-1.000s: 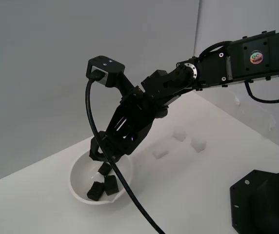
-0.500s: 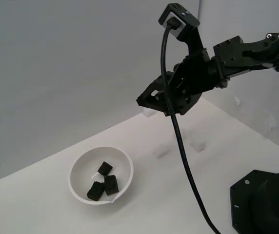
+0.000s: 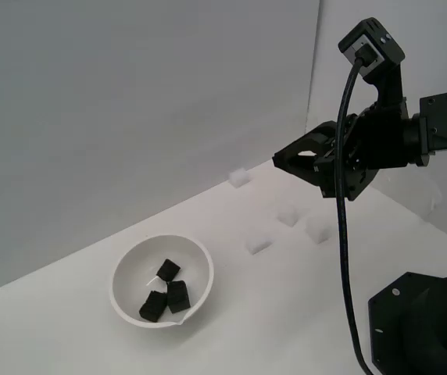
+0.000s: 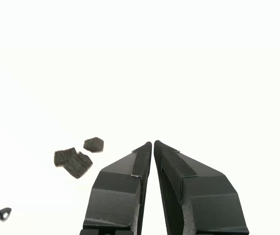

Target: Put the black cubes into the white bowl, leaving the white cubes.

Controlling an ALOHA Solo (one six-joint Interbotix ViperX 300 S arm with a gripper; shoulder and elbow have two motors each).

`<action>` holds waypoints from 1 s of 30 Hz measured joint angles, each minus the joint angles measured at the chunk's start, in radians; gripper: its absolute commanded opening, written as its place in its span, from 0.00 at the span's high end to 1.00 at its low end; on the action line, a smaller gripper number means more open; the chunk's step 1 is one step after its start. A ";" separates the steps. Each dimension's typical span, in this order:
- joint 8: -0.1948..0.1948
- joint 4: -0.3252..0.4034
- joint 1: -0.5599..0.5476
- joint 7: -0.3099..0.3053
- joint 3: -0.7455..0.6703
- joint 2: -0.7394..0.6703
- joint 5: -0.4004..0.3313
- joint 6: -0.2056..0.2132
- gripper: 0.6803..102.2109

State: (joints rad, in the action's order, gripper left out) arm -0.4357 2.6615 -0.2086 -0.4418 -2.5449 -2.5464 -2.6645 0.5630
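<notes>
All three black cubes (image 3: 166,291) lie inside the white bowl (image 3: 126,266) at the exterior view's lower left, the white cubes (image 3: 259,244) sit untouched mid-frame, and my gripper (image 3: 294,161) hangs high, jaws together and empty, so nothing seems left.

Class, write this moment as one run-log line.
claw: shut, empty, raised away from white bowl | black cubes: three in bowl | white cubes: four on table

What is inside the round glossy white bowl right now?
Three small matte black cubes lie inside the round glossy white bowl. No white cube shows there; the near wall hides a little of the floor.
</notes>
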 measured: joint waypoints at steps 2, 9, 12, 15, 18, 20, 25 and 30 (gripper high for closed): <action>0.000 0.011 0.006 -0.009 -0.012 -0.014 -0.009 -0.015 0.98; -0.002 0.021 0.075 -0.049 -0.054 -0.057 -0.018 -0.086 0.98; -0.002 0.043 0.103 -0.063 -0.091 -0.091 -0.041 -0.107 0.98; -0.002 0.060 0.103 -0.066 -0.140 -0.138 -0.060 -0.110 0.98; -0.002 0.080 0.112 -0.067 -0.193 -0.195 -0.075 -0.110 0.98; -0.002 0.095 0.121 -0.067 -0.229 -0.230 -0.094 -0.110 0.98; 0.003 0.118 0.126 -0.067 -0.318 -0.321 -0.115 -0.110 0.98; 0.009 0.126 0.160 -0.083 -0.407 -0.405 -0.123 -0.123 0.98</action>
State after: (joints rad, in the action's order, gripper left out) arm -0.4264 2.7872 -0.0491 -0.5246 -2.9514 -2.9514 -2.7872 0.4403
